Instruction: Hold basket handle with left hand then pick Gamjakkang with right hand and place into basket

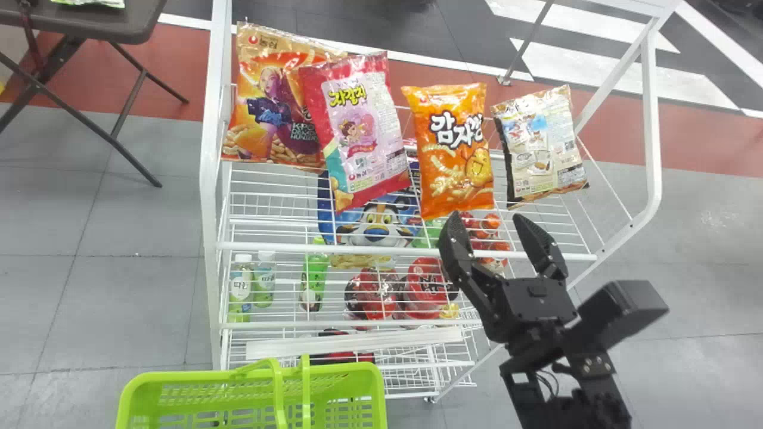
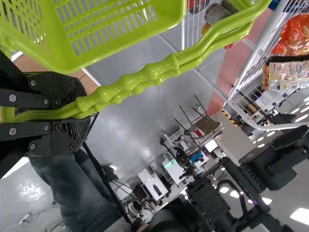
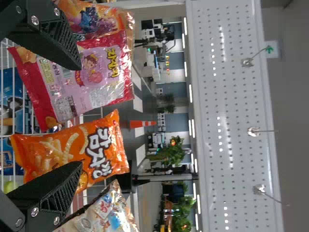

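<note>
Near Gamjakkang (image 1: 456,158) lower edge: right tool (image 1: 486,217), spread wide.

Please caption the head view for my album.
An open right gripper faces the orange Gamjakkang bag on a white rack.

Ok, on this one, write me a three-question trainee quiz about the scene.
1. True or false: the right gripper stands open.
2. What does the left gripper hold? (A) a drink bottle (B) the basket handle (C) a snack bag
3. Fill in: the main colour of the Gamjakkang bag is ____.
Key: 1 true; 2 B; 3 orange.
</note>
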`<state>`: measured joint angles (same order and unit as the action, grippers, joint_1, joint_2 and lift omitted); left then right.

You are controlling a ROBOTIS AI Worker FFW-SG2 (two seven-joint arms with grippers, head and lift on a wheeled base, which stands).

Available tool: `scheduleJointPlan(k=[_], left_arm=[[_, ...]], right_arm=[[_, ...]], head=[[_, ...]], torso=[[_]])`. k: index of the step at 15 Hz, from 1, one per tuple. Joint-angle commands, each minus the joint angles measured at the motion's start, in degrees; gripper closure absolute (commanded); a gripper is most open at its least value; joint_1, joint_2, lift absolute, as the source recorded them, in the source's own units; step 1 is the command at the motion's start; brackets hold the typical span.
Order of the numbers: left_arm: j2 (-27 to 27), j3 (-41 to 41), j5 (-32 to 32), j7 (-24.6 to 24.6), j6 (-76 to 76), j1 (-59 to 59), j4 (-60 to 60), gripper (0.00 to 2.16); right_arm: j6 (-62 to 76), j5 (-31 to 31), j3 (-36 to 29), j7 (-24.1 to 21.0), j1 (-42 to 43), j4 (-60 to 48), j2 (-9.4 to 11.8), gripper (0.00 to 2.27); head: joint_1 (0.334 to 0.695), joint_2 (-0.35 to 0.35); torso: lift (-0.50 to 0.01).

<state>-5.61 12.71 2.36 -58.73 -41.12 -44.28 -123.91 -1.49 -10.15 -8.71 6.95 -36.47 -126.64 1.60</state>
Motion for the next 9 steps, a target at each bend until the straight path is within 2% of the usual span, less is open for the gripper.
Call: scheduleJointPlan(k=[1,9], left_arm=[[0.1,0.0,-0.6,0.2,-0.7,0.2,0.2,2.14],[0.2,0.5,-0.9,0.3,-0.9,0.9,1.4,2.14]], right_arm=[[-7.3,0.2,-0.1,0.0,4.6,1.0,0.1,0.11],[-22.0,5.1,-1.4,-0.6,24.3,12.7,0.2,0.11]], head=[[0.695,-0.35],[0.695,-0.35]], torso=[[-0.019],[-0.019]])
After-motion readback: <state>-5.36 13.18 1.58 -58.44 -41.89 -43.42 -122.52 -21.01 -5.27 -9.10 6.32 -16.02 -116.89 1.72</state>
